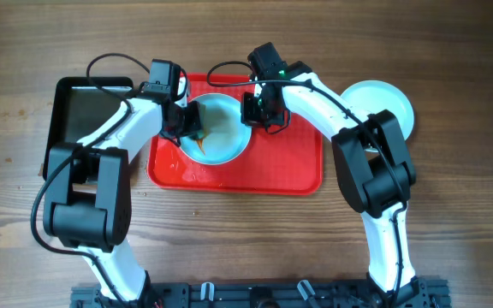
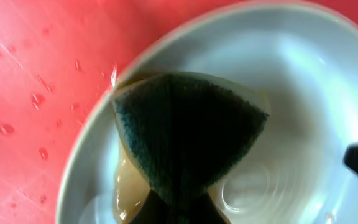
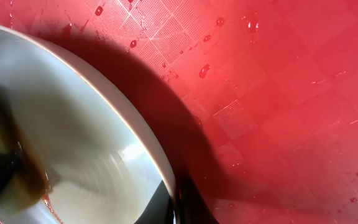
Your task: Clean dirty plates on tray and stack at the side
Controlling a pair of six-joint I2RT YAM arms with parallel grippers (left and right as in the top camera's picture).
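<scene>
The left gripper (image 1: 181,125) is clenched on a dark green sponge (image 2: 185,137), which it presses against the inside of the dirty plate (image 1: 221,130) near the plate's left edge. The right gripper (image 1: 260,109) is closed on the same plate's right rim, and in the right wrist view one dark finger (image 3: 188,208) sits at the bottom of the frame, right on that rim. The plate is on the red tray (image 1: 289,167), in the tray's upper left part, a little above the centre of the overhead frame. Orange-brown sauce (image 1: 202,142) streaks the plate beside and below the sponge, and in the left wrist view it pools as a brown film under the sponge's lower left corner. The rest of the plate's inside is pale and glossy. Water drops (image 2: 5,129) dot the tray surface to the left of the plate, and more lie on the ribbed red plastic in the upper part of the right wrist view. A second pale plate (image 1: 390,101) without visible streaks rests on the wooden table (image 1: 452,214) to the right of the tray, partly covered by the right arm; I cannot tell whether another plate lies under it. A glossy black tray (image 1: 88,111) lies just left of the red one, under the left arm.
</scene>
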